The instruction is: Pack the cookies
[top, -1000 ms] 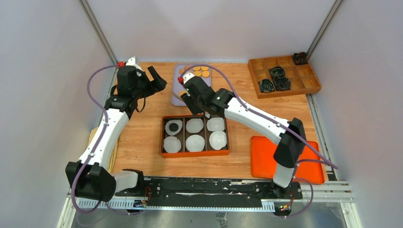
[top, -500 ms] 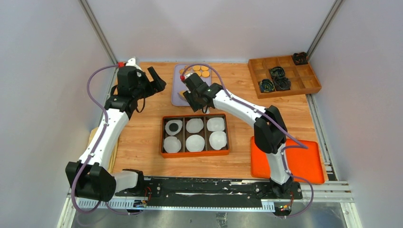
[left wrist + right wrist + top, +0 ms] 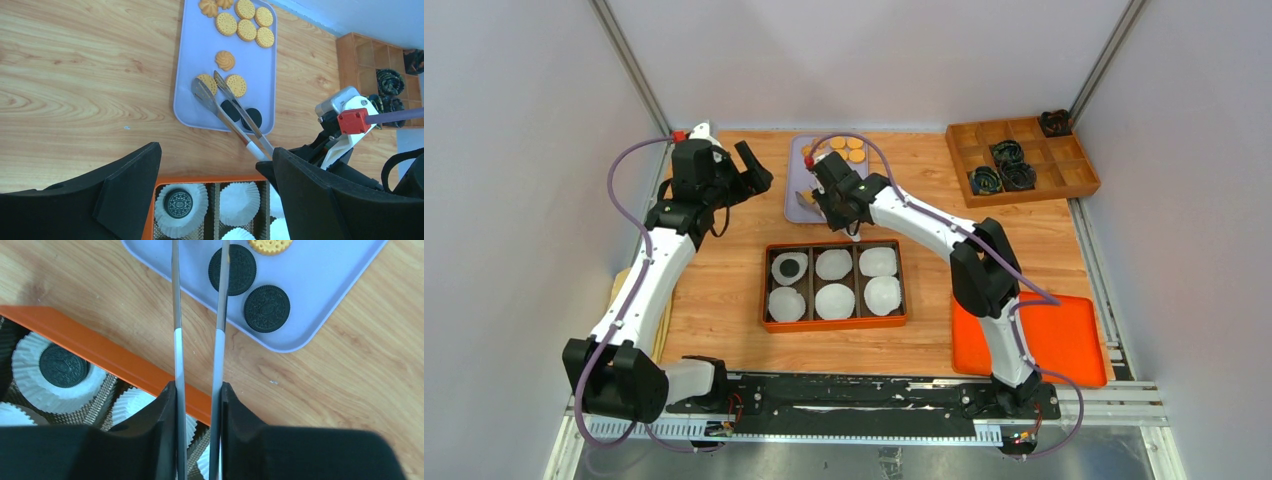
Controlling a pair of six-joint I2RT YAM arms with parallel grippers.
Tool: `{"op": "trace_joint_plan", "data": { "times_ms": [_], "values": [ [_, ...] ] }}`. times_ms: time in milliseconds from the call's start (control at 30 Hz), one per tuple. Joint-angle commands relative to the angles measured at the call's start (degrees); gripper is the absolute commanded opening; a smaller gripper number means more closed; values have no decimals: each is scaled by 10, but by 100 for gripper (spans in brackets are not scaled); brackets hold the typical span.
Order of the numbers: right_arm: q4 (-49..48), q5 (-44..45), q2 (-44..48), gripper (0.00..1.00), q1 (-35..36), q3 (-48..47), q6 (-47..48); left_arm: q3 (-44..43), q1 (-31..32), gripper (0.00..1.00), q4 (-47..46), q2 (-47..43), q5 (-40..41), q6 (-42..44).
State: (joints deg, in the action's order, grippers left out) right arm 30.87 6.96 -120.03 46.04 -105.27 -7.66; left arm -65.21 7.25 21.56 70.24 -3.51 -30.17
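Golden round cookies [image 3: 846, 150] lie on a lavender tray [image 3: 795, 208] at the back; the left wrist view shows several [image 3: 246, 29], plus two dark sandwich cookies [image 3: 252, 117] at the tray's near end. My right gripper [image 3: 834, 205] is shut on metal tongs [image 3: 176, 315], whose open blades reach over the tray, tips by two golden cookies [image 3: 235, 85]. One blade crosses a dark cookie [image 3: 232, 269]. My left gripper [image 3: 216, 150] is open and empty, held high left of the tray. The orange box [image 3: 834, 324] holds white liners, one with a dark cookie [image 3: 178, 202].
A wooden compartment organiser [image 3: 1022, 160] with black items stands at the back right. A flat orange tray [image 3: 1064, 340] lies at the front right, under the right arm. A wooden board [image 3: 664, 310] lies at the left edge. Grey walls close in on three sides.
My right arm has folded at the elbow and lowered the tongs over the lavender tray. The left arm has not moved.
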Motion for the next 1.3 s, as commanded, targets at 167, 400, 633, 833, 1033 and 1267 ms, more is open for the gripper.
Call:
{"op": "trace_joint_plan", "data": {
  "times_ms": [167,400,633,833,1033,1267],
  "values": [
    [-5,-1,50,2,-13,3,-4,-10,-1,90,9,-11,8,6],
    [-8,-9,200,1,-3,97,-3,-14,-1,90,19,-26,11,5],
    [10,1,331,2,51,220,-12,-14,-1,89,19,-23,1,-3],
    [41,30,390,4,121,309,-54,-13,-1,89,16,-22,-8,-7],
    [57,40,408,5,145,348,-92,-11,-1,89,13,-22,-15,-10],
    [61,63,386,4,146,355,-91,-9,-1,89,12,-26,-19,-10]
  ]
}}
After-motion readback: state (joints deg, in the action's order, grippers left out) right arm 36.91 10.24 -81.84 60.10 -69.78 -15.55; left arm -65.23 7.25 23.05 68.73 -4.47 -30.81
